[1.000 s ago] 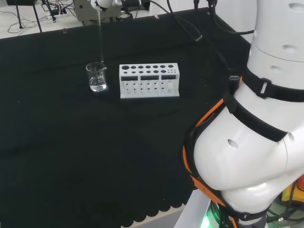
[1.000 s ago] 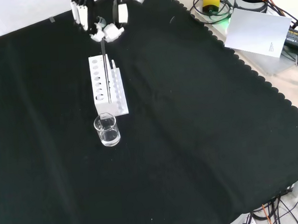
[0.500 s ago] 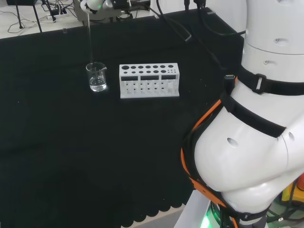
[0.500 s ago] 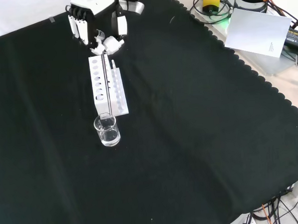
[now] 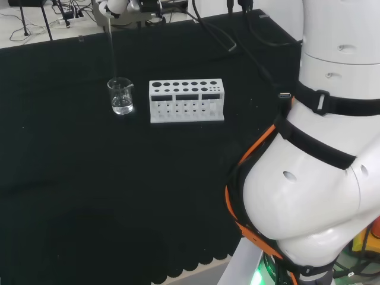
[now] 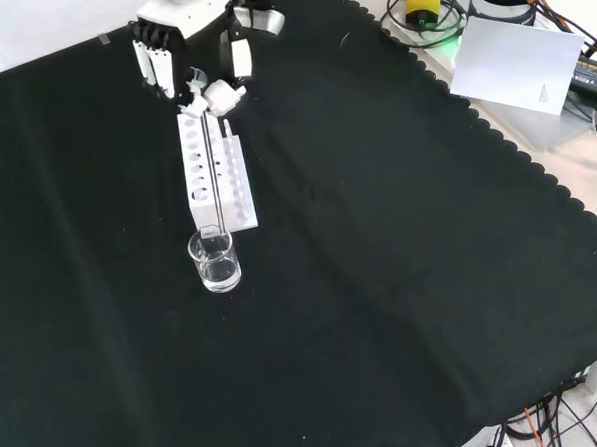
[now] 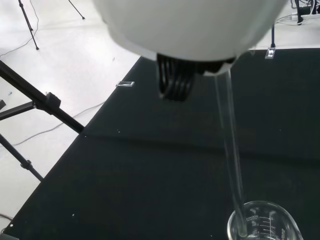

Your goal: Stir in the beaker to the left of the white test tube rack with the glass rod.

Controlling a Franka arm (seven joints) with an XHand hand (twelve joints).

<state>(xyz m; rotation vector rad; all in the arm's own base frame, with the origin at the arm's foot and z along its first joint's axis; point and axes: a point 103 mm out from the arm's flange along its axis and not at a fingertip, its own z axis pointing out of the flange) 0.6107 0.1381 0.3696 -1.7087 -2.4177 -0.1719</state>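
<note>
**Rod tip at the beaker mouth: handling notes**

The glass rod [image 6: 212, 178] hangs from the hand [image 6: 197, 51], pinched at its upper end between curled fingers [image 6: 218, 90] and thumb, as the front view shows it. From there it runs down in front of the white test tube rack [image 6: 216, 184] to the beaker [image 6: 214, 260]. In the wrist view the lower end of the rod passes inside the beaker's rim, close to the wall rather than the centre. Whether the tip has reached the liquid I cannot tell.

Position: in the head view the beaker [image 5: 121, 97] stands just beside the rack [image 5: 186, 100], on its left, on the black cloth of the bench [image 5: 71, 178]. It holds a shallow layer of clear liquid. The rod [image 5: 111, 50] rises nearly upright from it to the hand [image 5: 114, 5] at the top edge.

Handling, as I judge it:
- Rod: thin, stiff, light, smooth glass. Brittle, and likely to slip or swivel in a pinch if the tip drags on the wall.
- The hold is at the top end, so small wrist movements become large swings at the tip.
- Beaker: small, light, nearly empty. A sideways knock from the rod could slide or tip it, and the rack sits close on one side.
- Best to stir in small circles near the centre, clear of the glass wall.
</note>
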